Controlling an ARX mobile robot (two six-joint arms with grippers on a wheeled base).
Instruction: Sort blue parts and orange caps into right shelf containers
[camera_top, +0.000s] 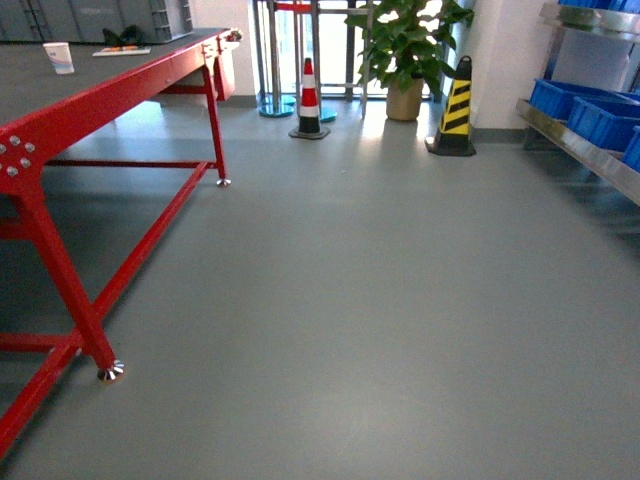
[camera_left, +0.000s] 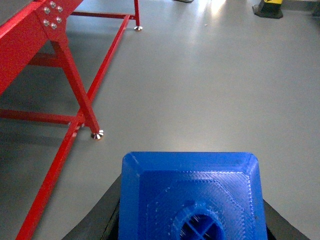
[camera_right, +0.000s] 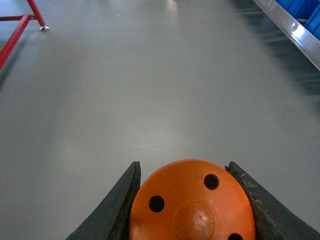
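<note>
In the left wrist view a blue part (camera_left: 190, 195), a bright-blue block with a round hole, fills the bottom of the frame, and my left gripper (camera_left: 192, 215) is shut on it with dark fingers on both sides. In the right wrist view my right gripper (camera_right: 187, 200) is shut on an orange cap (camera_right: 192, 205), whose flat face with small holes points at the camera. Both are carried above the grey floor. The right shelf containers (camera_top: 590, 110), blue crates, stand on a metal shelf (camera_top: 585, 150) at the far right of the head view. Neither gripper shows in the head view.
A red-framed table (camera_top: 100, 100) with a paper cup (camera_top: 59, 57) stands on the left; its leg foot (camera_top: 110, 372) is close by. Ahead are a red-white cone (camera_top: 309, 100), a yellow-black cone (camera_top: 455, 110) and a potted plant (camera_top: 405, 50). Grey floor (camera_top: 350, 300) lies between.
</note>
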